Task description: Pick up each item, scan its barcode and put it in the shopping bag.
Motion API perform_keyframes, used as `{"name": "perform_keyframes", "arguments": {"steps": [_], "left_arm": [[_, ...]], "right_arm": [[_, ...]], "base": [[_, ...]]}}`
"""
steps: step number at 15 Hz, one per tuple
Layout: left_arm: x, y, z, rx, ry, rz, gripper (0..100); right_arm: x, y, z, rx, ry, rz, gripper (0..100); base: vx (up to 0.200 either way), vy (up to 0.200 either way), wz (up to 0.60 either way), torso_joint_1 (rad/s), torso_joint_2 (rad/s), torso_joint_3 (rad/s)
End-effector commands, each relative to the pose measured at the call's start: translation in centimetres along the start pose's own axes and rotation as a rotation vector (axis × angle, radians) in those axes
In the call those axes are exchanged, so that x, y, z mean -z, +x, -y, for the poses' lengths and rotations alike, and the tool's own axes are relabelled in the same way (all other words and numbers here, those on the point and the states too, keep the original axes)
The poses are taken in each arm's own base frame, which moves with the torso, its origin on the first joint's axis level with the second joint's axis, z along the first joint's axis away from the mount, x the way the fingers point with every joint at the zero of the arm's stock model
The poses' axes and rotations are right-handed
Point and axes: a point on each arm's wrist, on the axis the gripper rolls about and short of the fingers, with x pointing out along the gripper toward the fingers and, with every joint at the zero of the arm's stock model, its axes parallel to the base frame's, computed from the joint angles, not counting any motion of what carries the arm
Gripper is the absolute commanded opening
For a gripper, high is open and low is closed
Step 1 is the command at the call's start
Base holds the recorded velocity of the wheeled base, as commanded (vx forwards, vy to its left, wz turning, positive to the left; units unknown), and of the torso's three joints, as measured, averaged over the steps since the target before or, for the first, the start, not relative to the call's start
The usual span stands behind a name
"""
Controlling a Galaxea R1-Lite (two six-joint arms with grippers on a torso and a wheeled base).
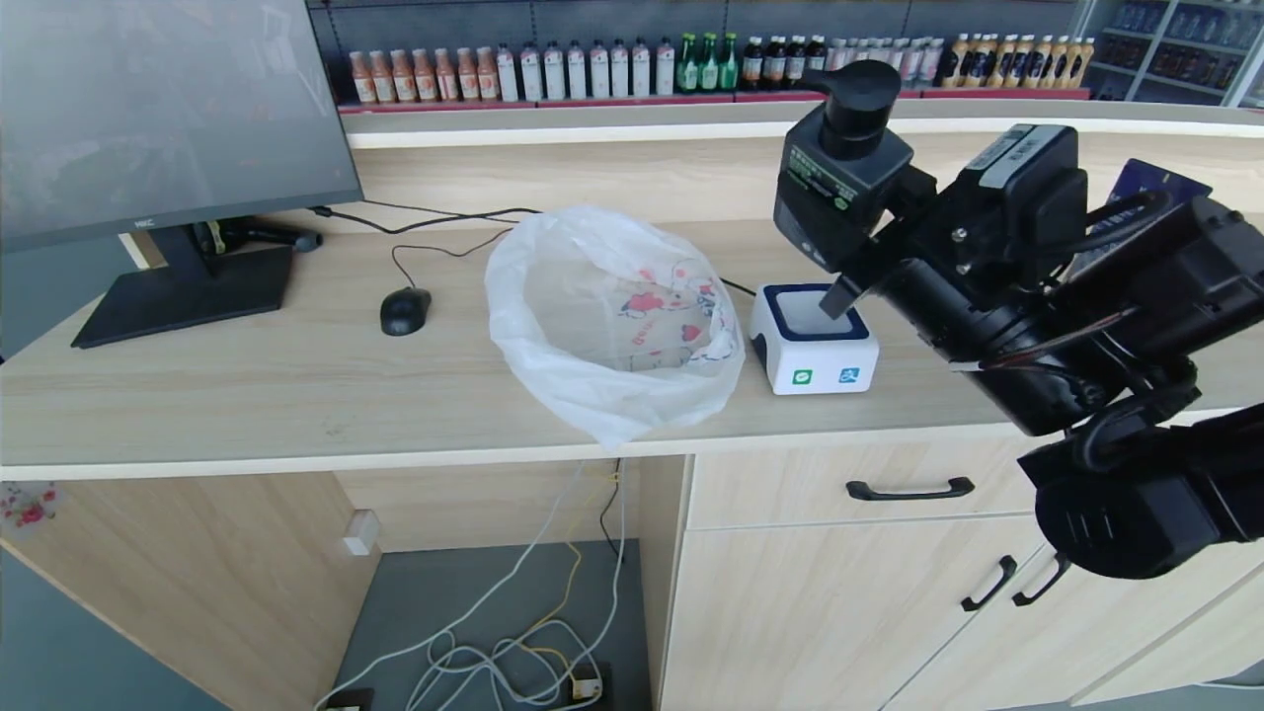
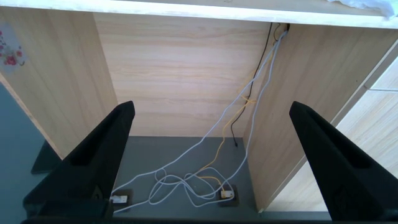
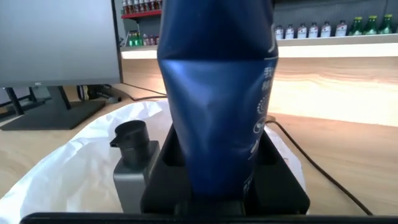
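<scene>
The pump bottle [image 1: 834,188] is clamped in the right gripper [image 1: 869,257] above the scanner [image 1: 815,355], clear of the shopping bag [image 1: 533,326] rim. The left gripper [image 2: 211,155] is spread wide.

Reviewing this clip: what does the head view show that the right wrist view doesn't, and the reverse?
Only the head view: the white scanner, the mouse, the drawer handles and the cables below the counter. Only the right wrist view: the white print on a blue package, up close to the camera. Both: the container held by the right gripper, the shopping bag, the monitor, the counter and the shelf bottles.
</scene>
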Motion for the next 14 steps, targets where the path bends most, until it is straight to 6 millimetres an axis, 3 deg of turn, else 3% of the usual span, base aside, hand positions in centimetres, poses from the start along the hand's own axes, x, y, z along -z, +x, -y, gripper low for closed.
{"name": "perform_keyframes", "arguments": {"steps": [1,3,8,11,14], "left_arm": [[0.0,0.0,0.0,0.000,-0.001,0.000,100],[0.0,0.0,0.0,0.000,-0.001,0.000,100],[0.0,0.0,0.0,0.000,-0.001,-0.002,100],[0.0,0.0,0.0,0.000,0.001,0.000,100],[0.0,0.0,0.0,0.000,-0.001,0.001,100]], "right_arm": [[-2.7,-0.6,-1.7,0.051,0.166,0.002,0],[-2.7,-2.2,-2.5,0.060,0.271,-0.057,0],[-1.9,-3.0,-2.7,0.211,0.443,-0.150,0],[0.6,-4.5,-3.6,0.226,0.473,-0.261,0],[1.8,-5.1,-2.9,0.267,0.512,-0.291,0]], "base": [[0.000,0.000,0.00,0.000,0.00,0.000],[0.000,0.000,0.00,0.000,0.00,0.000],[0.000,0.000,0.00,0.000,0.00,0.000],[0.000,0.000,0.00,0.000,0.00,0.000],[0.000,0.000,0.00,0.000,0.00,0.000]]}}
